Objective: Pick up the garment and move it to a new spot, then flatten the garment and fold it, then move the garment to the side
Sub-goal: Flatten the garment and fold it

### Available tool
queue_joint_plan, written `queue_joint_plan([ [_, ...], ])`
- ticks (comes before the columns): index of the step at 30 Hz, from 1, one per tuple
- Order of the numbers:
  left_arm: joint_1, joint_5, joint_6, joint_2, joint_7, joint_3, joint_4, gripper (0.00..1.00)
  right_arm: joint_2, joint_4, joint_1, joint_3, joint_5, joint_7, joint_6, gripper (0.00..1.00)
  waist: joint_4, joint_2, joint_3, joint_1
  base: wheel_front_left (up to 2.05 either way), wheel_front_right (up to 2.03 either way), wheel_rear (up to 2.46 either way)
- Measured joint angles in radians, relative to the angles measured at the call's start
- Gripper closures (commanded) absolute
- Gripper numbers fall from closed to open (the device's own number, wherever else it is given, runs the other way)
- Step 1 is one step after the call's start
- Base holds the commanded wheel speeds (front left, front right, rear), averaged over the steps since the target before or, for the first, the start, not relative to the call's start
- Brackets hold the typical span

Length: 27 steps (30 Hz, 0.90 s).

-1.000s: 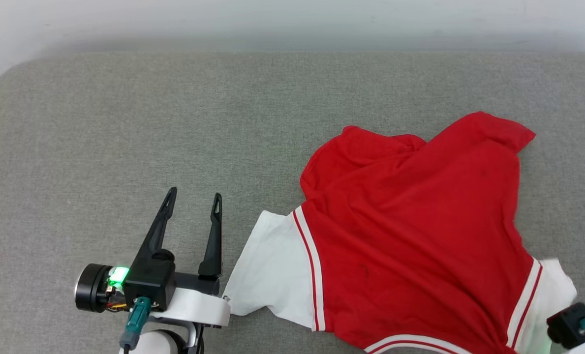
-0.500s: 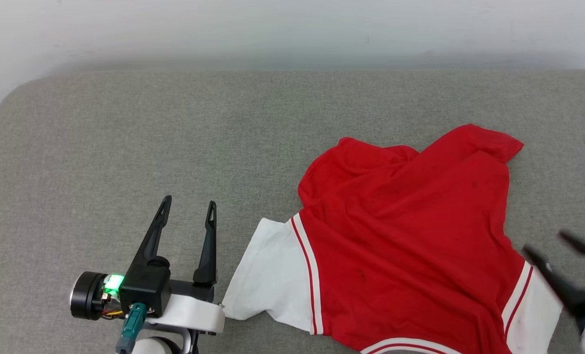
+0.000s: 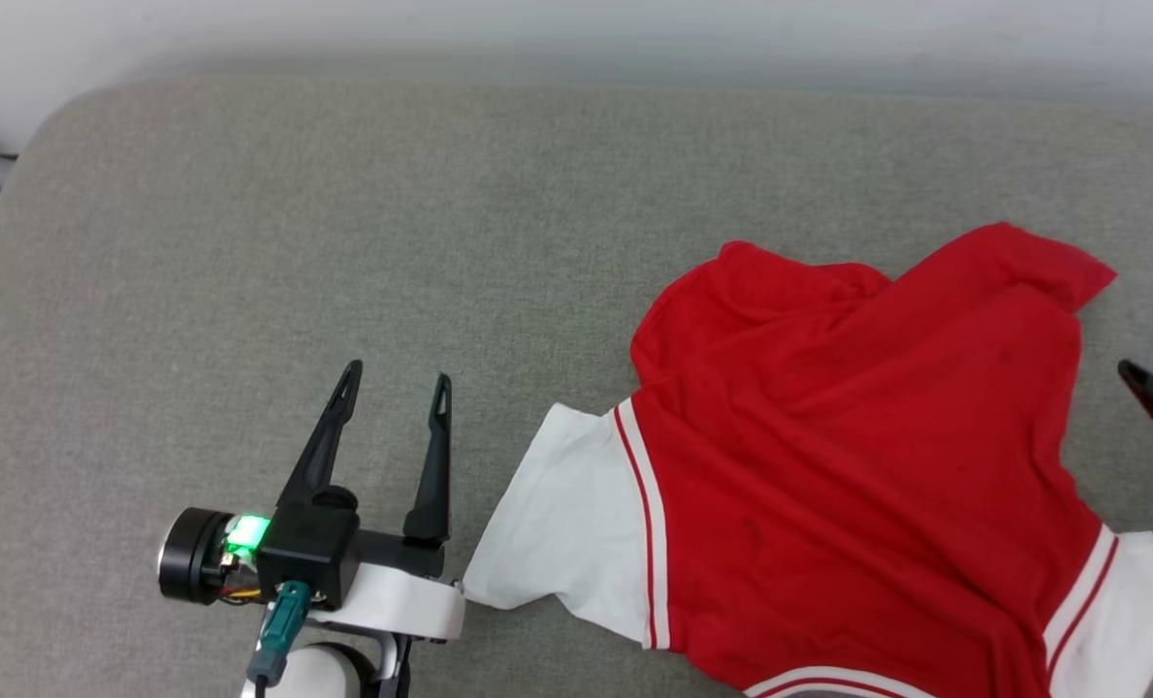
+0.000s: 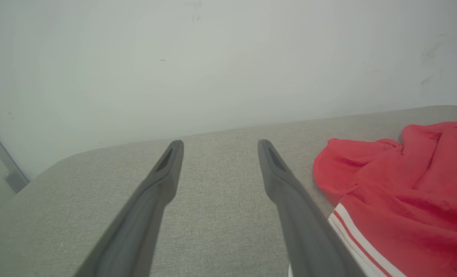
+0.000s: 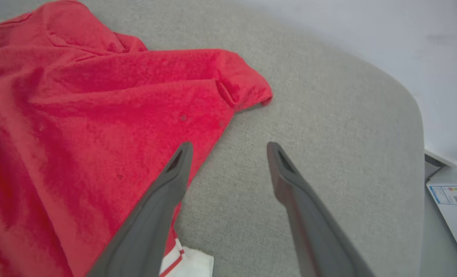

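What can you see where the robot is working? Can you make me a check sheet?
Surface: grey fabric-covered surface with rounded corners, mostly bare on the left.
Job's things: red sports jersey shirt with white short sleeves, lying rumpled on the right half, not flattened or folded yet.
Clutter: nothing seen.
Grippers: left gripper open and empty, beside one white sleeve, fingers not touching it; right gripper open and empty, at the shirt's right edge.
Cables: teal plug with a dark cable on the left wrist, away from the shirt.
Surroundings: pale wall behind the surface; white object with a blue label past the surface's edge.
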<state>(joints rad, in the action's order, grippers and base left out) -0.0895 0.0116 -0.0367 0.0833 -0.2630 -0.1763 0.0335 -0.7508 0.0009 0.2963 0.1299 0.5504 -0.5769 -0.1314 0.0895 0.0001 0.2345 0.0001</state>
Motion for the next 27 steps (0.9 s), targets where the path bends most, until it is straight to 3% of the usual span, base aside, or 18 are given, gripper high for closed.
queue_joint_plan([
  [7,-0.032,0.002,-0.002,-0.007,0.0,-0.017,-0.001,0.0,0.016,0.184,0.162,0.138,0.058,-0.154,0.0,0.0,0.04,0.0,0.055,0.0,0.0,0.0,0.0],
  [12,-0.061,0.002,0.0,-0.013,0.0,-0.029,-0.004,0.0,0.043,0.319,0.194,0.215,0.048,-0.159,0.0,0.0,0.074,0.0,0.087,0.0,0.0,0.0,0.0],
  [17,-0.062,0.008,-0.008,-0.016,0.0,-0.022,-0.005,0.0,0.052,0.374,0.218,0.259,0.095,-0.103,0.002,0.0,0.086,0.0,0.103,0.0,0.0,0.0,0.0],
  [18,-0.062,0.008,-0.008,-0.016,0.0,-0.021,-0.005,0.0,0.044,0.376,0.221,0.273,0.095,-0.085,0.002,0.64,0.084,0.0,0.102,-0.0001,0.0,0.0,0.0],
  [19,-0.062,0.008,-0.008,-0.016,0.0,-0.02,-0.005,0.0,0.037,0.378,0.225,0.282,0.094,-0.063,0.002,1.0,0.083,-0.0001,0.102,0.0,0.0,0.0,0.0],
  [27,-0.065,0.008,-0.008,-0.019,0.0,-0.022,-0.006,0.0,0.013,0.359,0.355,0.295,0.091,0.069,0.0,1.0,0.085,0.0,0.09,0.0,0.0,0.0,0.0],
])
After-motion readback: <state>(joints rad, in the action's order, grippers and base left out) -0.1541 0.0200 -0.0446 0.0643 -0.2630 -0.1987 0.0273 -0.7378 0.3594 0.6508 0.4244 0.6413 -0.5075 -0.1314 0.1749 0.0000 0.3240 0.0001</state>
